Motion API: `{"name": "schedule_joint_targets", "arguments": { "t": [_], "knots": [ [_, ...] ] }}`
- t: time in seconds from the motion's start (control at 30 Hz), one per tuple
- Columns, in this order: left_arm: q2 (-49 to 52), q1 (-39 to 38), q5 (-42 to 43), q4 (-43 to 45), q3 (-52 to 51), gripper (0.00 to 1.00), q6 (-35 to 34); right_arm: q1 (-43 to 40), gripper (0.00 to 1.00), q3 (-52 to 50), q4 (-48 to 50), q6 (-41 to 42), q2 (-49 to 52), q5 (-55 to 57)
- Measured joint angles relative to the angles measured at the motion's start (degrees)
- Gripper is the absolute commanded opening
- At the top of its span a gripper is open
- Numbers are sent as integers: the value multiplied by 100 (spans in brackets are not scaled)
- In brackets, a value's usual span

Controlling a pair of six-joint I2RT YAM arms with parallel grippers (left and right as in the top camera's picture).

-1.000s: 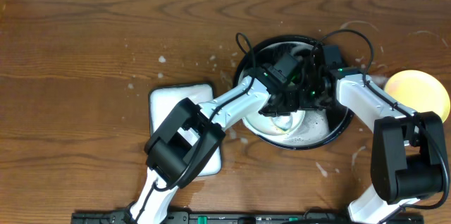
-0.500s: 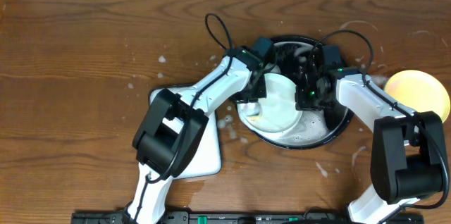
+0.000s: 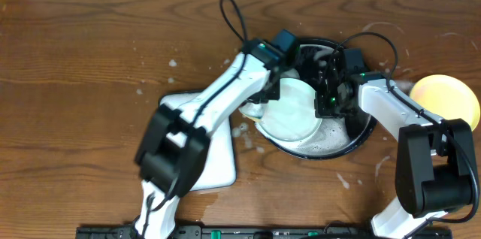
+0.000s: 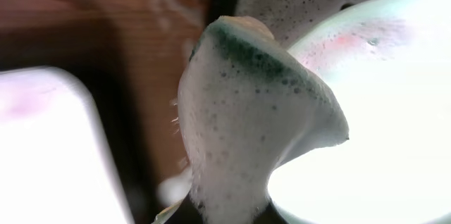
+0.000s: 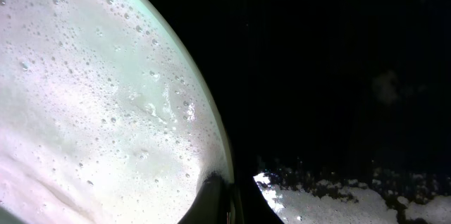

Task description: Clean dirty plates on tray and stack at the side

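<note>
- The mint plate (image 3: 291, 111) lies inside the black tray (image 3: 362, 135), toward its left side. It looks tilted, with the left edge lifted.
- In the right wrist view this plate (image 5: 99, 90) is covered with fine foam and small bubbles. In the left wrist view I see a weak pink sauce trace (image 4: 349, 41) near its rim, so I judge the washing is not finished.
- I judge the plate is stiff and light, but very slippery now because of the soap. The best place to take hold is the rim, with a firm pinch, as the flat middle offers nothing to grip.
- The right gripper (image 3: 325, 102) is at the plate's right edge, and a dark finger sits on the rim at the bottom of the right wrist view. I read it as clamped on the rim.
- The left gripper (image 3: 259, 104) is closed around a soapy sponge (image 4: 246, 111), beside the plate's left edge. Whether the sponge touches the plate, I cannot tell.
- A yellow plate (image 3: 445, 100) rests on the worktop (image 3: 90, 58), to the right of the tray and apart from it.
- A white dish (image 3: 218, 156) stands left of the tray, partly under the left arm.
- I cannot find a third plate in these views.
</note>
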Motion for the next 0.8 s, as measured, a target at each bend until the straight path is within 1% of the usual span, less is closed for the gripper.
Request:
{"name": "schedule_joint_targets", "arguments": {
  "t": [0.27,0.47,0.53,0.6,0.67,0.7,0.8],
  "knots": [
    [-1545,310,20,-1294,48,7,149,0,1,0,2,-33,0,0],
    [-1930,846,-33,-1740,-107,8,372,0,1,0,4,-81,0,-4],
    [-1939,968,-72,-1716,-393,7,389,-2,1,0,7,-96,0,-7],
    [-1939,1071,-111,-1506,-848,7,404,-2,1,0,9,-98,0,-11],
    [-1932,1213,-120,-1058,-1547,7,398,-2,1,0,17,-98,0,-13],
    [-1932,1239,-118,-1003,-1655,8,398,-2,1,2,17,-98,0,-13],
    [-1891,1519,-92,-455,-2374,8,361,-2,1,0,33,-101,0,-15]
  ]
}}
